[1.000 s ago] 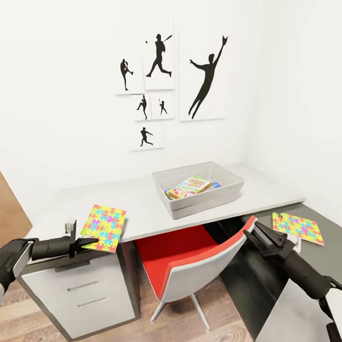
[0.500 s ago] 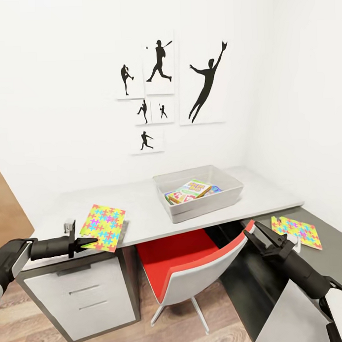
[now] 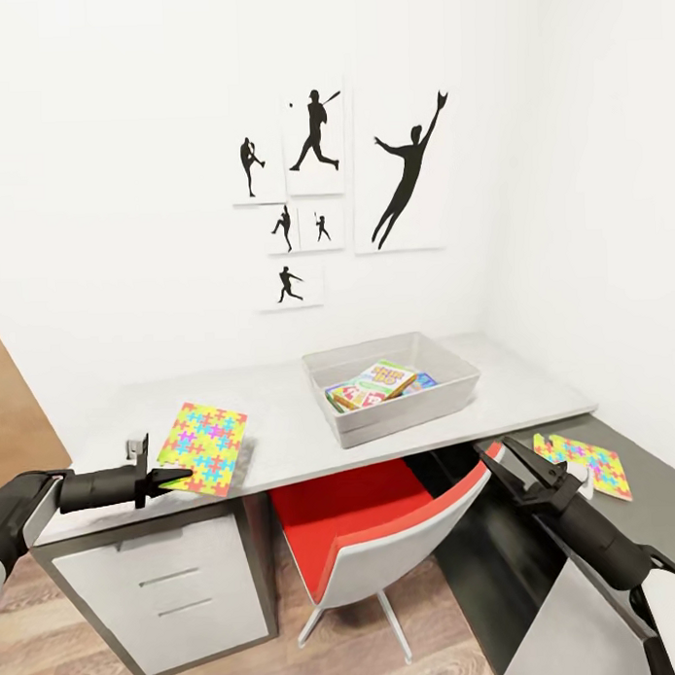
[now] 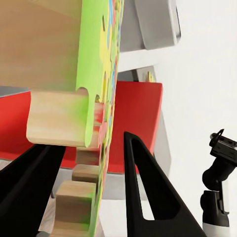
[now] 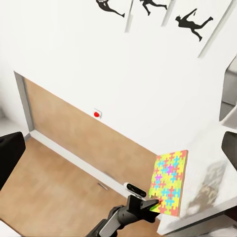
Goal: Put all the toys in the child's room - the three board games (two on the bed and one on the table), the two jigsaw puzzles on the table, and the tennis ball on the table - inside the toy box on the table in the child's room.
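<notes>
My left gripper [image 3: 184, 474] is shut on the near edge of a jigsaw puzzle [image 3: 205, 446], a multicoloured square held tilted over the table's [image 3: 282, 417] left end. In the left wrist view the puzzle's edge [image 4: 94, 74] sits between the black fingers [image 4: 148, 187]. The right wrist view catches the same puzzle [image 5: 170, 182] from across the desk. The toy box [image 3: 456, 384] stands mid-table with board games [image 3: 373, 383] inside. A second jigsaw puzzle [image 3: 585, 462] lies on the lower dark side desk, just beyond my open right gripper [image 3: 502, 456]. The tennis ball and the bed are out of view.
A red and white chair [image 3: 373, 531] is tucked under the table between my arms. A white-grey drawer unit [image 3: 161, 587] stands below the left gripper. Black sports silhouettes [image 3: 409, 170] hang on the white wall. Wood floor shows at the left.
The whole picture has slid down a little, so the camera moved. The left gripper keeps its hold on the puzzle; both arms stay about where they were.
</notes>
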Controlling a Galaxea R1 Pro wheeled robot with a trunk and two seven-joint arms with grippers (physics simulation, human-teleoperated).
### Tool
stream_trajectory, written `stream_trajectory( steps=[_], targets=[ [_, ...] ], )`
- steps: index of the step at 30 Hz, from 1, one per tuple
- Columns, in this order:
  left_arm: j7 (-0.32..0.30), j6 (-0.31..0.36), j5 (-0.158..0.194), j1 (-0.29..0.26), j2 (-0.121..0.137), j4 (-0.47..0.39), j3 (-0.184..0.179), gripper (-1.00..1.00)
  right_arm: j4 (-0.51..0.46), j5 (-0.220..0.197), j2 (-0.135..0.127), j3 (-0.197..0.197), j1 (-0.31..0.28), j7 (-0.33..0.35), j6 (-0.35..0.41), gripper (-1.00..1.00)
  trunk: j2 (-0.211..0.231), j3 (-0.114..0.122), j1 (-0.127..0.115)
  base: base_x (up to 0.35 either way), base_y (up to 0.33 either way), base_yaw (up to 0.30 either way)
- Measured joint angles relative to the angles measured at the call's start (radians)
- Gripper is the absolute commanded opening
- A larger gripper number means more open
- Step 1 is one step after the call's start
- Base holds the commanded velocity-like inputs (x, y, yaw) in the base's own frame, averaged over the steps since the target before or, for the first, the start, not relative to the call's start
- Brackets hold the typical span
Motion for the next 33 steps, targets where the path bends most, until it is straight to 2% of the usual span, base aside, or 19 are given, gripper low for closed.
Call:
stream_trajectory(
  steps=[6,12,20,22,27,33],
  targets=[
    [-0.001,0.0,0.0,0.0,0.003,-0.001,-0.001,-1.0,0.0,0.001,0.007,0.001,0.0,-0.002,-0.004,1.0,0.042,0.019,-0.023,0.0,0.0,0.0],
    [-0.002,0.0,0.001,0.0,0.003,-0.004,0.001,-1.0,0.0,0.001,0.001,-0.008,0.0,0.001,-0.004,1.0,0.084,0.038,-0.046,0.0,0.0,-0.004],
    [-0.004,-0.001,0.002,0.0,0.004,-0.004,0.001,-1.0,0.0,-0.001,-0.001,-0.014,0.0,0.005,-0.001,1.0,0.14,0.067,-0.077,0.0,0.0,-0.188],
    [-0.015,-0.002,0.002,0.0,0.006,-0.004,0.001,-1.0,0.0,-0.001,-0.001,-0.014,0.0,0.005,0.0,1.0,0.154,0.075,-0.084,0.0,0.0,-0.246],
    [-0.107,-0.012,-0.006,0.0,0.008,-0.005,0.001,-1.0,0.0,0.0,0.0,-0.013,0.0,0.003,0.0,1.0,0.189,0.095,-0.104,0.0,0.0,-0.25],
    [-0.131,-0.015,-0.01,0.0,0.014,-0.006,0.0,-1.0,0.0,0.0,0.002,-0.013,0.0,0.001,-0.002,1.0,0.231,0.12,-0.127,0.0,0.0,-0.249]
  ],
)
